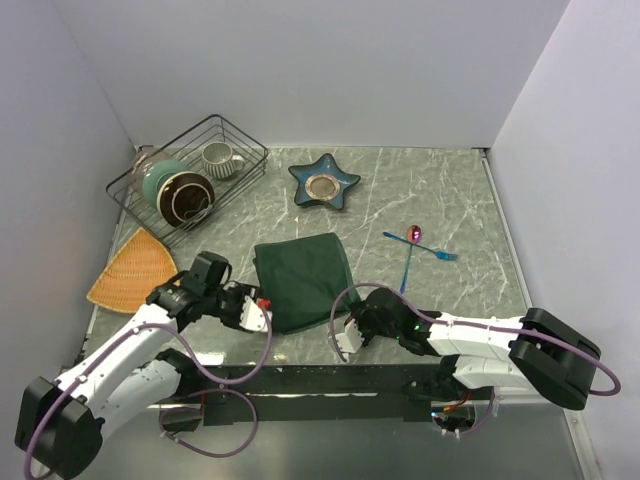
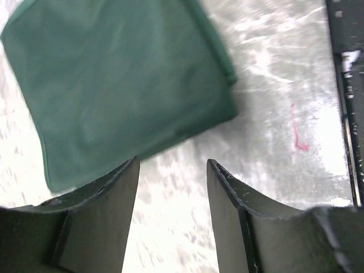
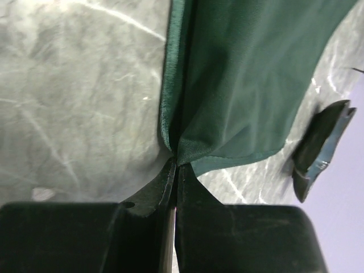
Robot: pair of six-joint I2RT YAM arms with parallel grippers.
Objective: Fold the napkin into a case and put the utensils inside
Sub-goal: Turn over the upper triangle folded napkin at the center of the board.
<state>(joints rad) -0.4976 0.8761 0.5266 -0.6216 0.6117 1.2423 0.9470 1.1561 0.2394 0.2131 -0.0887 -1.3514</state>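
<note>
Two jobs make up this task, and neither looks finished. The napkin point(image 1: 303, 278) lies by the middle of the near edge of the worktop point(image 1: 440, 190). It seems to be folded a bit (the right wrist view shows doubled edges), but it is wide, not a long thin case.

The right end effector point(image 3: 175, 165) is pressed together on the napkin's near right corner, pinching the cloth. The left end effector point(image 2: 172, 162) is spread, with nothing in it. It is just beside the napkin's near left side, over bare worktop.

The utensils, a blue one point(image 1: 440, 253) and a pink one point(image 1: 415, 234), lie crossed toward the right edge, well apart from the napkin. So more folding is likely needed first. Then both utensils have to go inside.
</note>
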